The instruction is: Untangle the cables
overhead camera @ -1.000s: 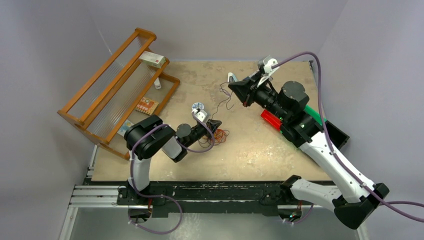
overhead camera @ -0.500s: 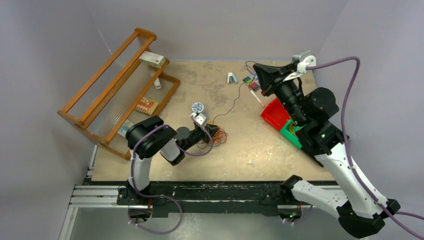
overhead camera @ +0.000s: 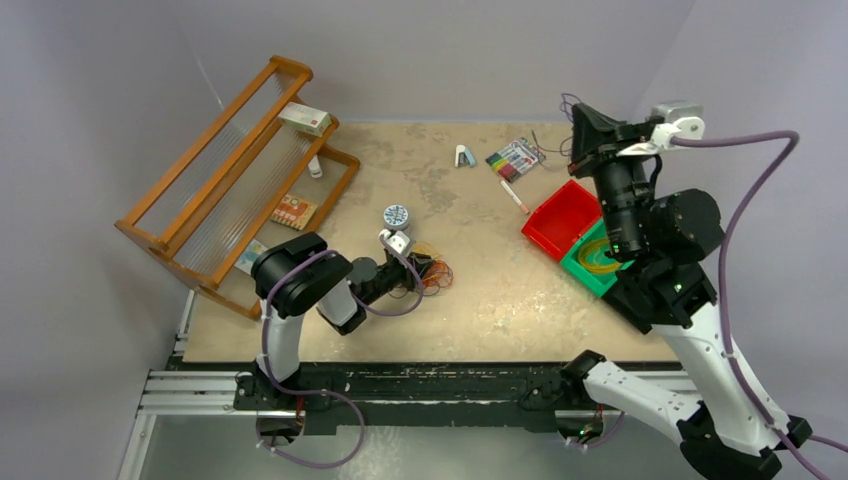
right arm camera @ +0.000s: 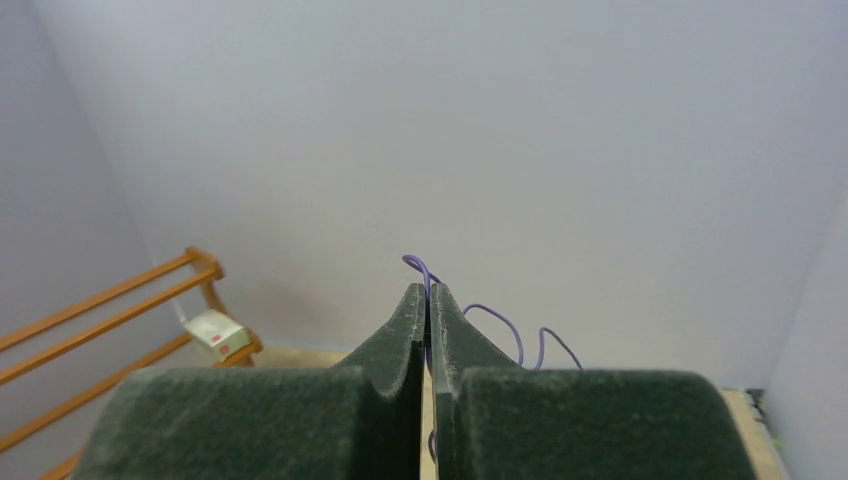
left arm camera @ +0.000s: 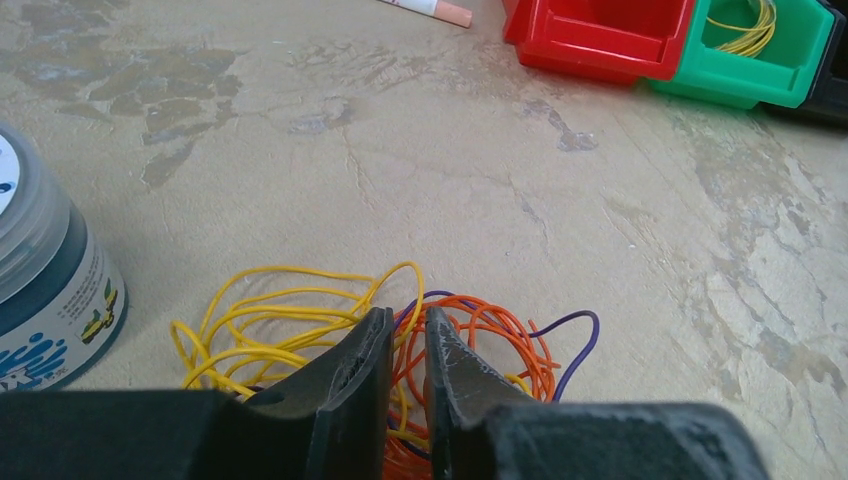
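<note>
To the left of the red bin (overhead camera: 560, 215), well apart from it, my left gripper (left arm camera: 405, 335) sits low on the tangled cables (left arm camera: 285, 320). Its fingers are nearly together, with orange and yellow strands in the narrow gap. A green bin (left arm camera: 745, 82) touching the red bin holds a yellow coil (left arm camera: 752, 22). Behind the red bin I see my right gripper (right arm camera: 428, 300) high in the air, fingers pressed together on a purple cable (right arm camera: 417, 262).

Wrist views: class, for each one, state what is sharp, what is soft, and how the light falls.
Left wrist: cables and tabletop sharp under even light, faint shadows; left gripper dark and soft at the bottom edge. Right wrist: right gripper, shut on the purple cable, fills the bottom; wall flatly lit, no glare; rack soft.
</note>
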You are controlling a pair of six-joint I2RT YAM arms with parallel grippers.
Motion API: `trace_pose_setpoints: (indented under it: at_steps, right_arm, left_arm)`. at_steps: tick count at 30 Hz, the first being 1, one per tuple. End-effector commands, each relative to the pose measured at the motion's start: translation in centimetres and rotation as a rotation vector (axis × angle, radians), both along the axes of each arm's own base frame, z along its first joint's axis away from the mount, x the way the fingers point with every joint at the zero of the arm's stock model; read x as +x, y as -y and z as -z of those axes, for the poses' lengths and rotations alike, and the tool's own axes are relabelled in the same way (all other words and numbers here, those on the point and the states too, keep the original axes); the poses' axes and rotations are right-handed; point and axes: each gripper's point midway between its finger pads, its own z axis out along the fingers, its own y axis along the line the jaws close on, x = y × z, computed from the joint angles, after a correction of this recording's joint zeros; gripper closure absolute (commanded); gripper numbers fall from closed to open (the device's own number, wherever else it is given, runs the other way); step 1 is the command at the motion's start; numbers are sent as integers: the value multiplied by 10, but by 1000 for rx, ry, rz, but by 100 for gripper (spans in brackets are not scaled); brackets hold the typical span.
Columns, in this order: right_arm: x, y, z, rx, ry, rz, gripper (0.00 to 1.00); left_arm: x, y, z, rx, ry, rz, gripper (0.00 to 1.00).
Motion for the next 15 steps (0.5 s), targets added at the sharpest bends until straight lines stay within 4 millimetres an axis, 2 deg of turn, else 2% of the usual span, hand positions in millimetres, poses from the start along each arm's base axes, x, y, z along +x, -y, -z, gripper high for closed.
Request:
trace_pose_setpoints:
  at_steps: [1, 6, 11, 15]
  right_arm:
    - [-14, 48, -26, 68, 51, 191, 100]
    - [1, 70, 4, 75, -57, 369, 100]
    - [19, 79, 37, 34, -173, 503, 100]
    - [41, 87, 63, 22, -250, 530, 100]
  left_arm:
    - [-3, -2, -12, -31, 36, -6, 80]
    - [4, -7, -22, -37, 34, -56, 70]
    - [10, -6, -34, -51, 8, -84, 64]
    - [15, -9, -50, -92, -6, -122, 55]
